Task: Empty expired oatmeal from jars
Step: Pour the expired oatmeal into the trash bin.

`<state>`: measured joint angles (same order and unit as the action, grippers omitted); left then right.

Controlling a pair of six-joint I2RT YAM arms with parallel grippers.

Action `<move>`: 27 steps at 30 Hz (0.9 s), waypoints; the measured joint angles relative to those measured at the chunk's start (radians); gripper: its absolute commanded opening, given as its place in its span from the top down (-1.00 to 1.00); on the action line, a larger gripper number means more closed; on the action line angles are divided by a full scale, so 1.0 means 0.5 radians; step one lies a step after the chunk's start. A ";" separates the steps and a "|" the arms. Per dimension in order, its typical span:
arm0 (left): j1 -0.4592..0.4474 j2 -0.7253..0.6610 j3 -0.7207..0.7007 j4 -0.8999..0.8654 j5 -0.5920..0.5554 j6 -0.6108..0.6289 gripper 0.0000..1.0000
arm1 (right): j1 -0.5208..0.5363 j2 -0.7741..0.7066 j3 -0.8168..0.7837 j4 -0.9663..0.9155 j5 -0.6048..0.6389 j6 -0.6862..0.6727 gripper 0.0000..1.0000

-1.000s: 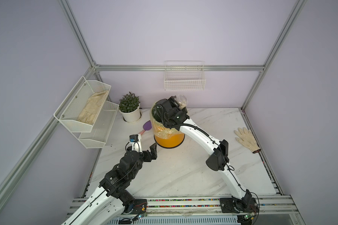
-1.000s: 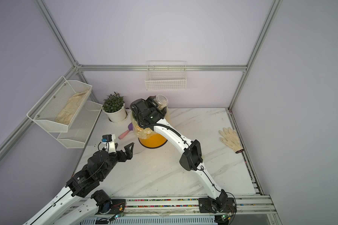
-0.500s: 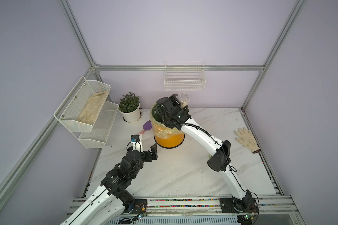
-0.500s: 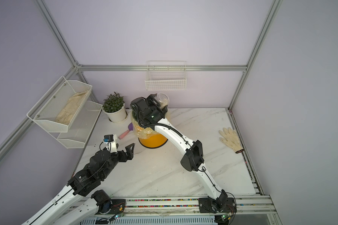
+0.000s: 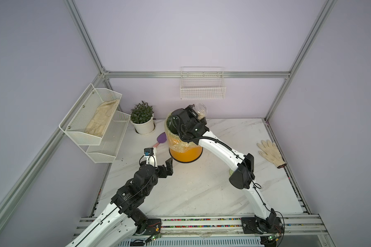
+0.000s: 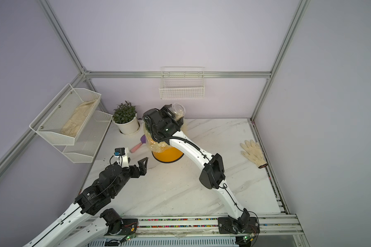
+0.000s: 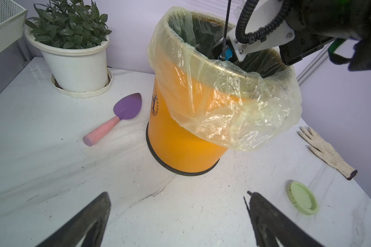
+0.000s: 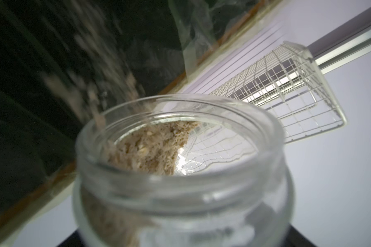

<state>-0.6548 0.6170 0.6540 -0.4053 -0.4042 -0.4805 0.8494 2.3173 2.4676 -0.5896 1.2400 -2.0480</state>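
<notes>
My right gripper (image 5: 198,113) is shut on the clear glass jar (image 5: 202,109), holding it tipped over the far rim of the orange bin (image 5: 185,152) with its yellow liner. In the right wrist view the jar (image 8: 180,171) has no lid, and beige oatmeal (image 8: 152,149) lies against its lower side while blurred flakes fall into the dark bin. The pale green lid (image 7: 302,201) lies flat on the table. My left gripper (image 5: 168,165) is open and empty, high over the table in front of the bin (image 7: 180,139).
A white plant pot (image 5: 142,126) and a purple trowel with a pink handle (image 7: 118,117) sit left of the bin. A work glove (image 5: 270,153) lies at the right edge. A wire basket (image 5: 202,89) hangs on the back wall and mesh shelves (image 5: 99,126) on the left wall.
The right arm has shifted slightly over the bin with the jar. The left arm has stayed where it was.
</notes>
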 measured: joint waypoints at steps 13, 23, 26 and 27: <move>0.000 -0.010 0.000 0.001 0.001 -0.017 -1.00 | -0.005 -0.045 0.075 -0.150 -0.217 -0.007 0.94; 0.000 -0.010 0.000 0.000 0.001 -0.017 -0.99 | -0.020 -0.070 0.033 -0.404 -0.405 -0.034 0.94; 0.000 -0.009 0.000 -0.002 0.001 -0.017 -1.00 | -0.017 -0.051 0.128 -0.414 -0.477 -0.035 0.94; 0.000 -0.009 0.000 -0.001 0.001 -0.017 -1.00 | -0.013 -0.053 0.147 -0.387 -0.513 -0.034 0.94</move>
<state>-0.6548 0.6125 0.6540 -0.4057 -0.4038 -0.4889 0.8429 2.2906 2.5412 -0.7830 0.9836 -2.0651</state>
